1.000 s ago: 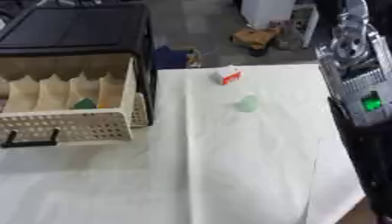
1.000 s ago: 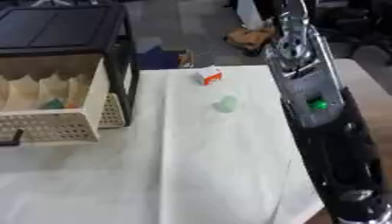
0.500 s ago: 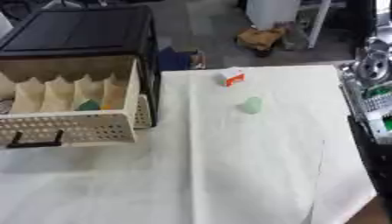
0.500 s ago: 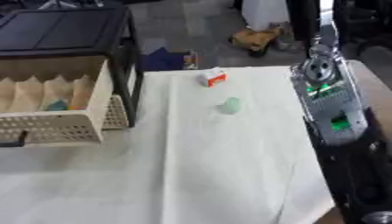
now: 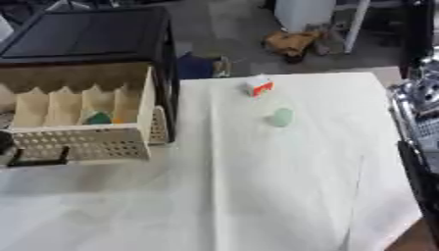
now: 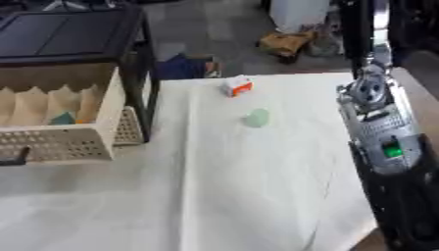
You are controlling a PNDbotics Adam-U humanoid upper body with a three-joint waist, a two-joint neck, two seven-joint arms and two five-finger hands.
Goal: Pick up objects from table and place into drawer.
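While two items lie out on the table (image 5: pixel 257 196), the step in hand is judged to be the approach for a fresh pick; nothing is being carried in either view. The right arm (image 6: pixel 381 142) enters along the right edge, its silver hand with a green light running up and away from the camera, open and empty. The left hand just shows at the left edge, by the drawer handle. Places are given against the right arm: the green piece (image 6: pixel 256 117), pale and rounded, lies to its left on the white cover, clear of it; the box (image 6: pixel 236 87), small, white and orange, lies just beyond that, nearer the far edge. The two are near each other but apart. Further left, well apart from the arm, the drawer (image 5: pixel 82 142) stands pulled out of a black cabinet (image 5: pixel 85 34), its slots open from above, with a green thing (image 5: pixel 99 118) already in one. The next move, in my judgement, calls for bringing the hand over the green piece, the nearer item, and closing on it before crossing left to the drawer.
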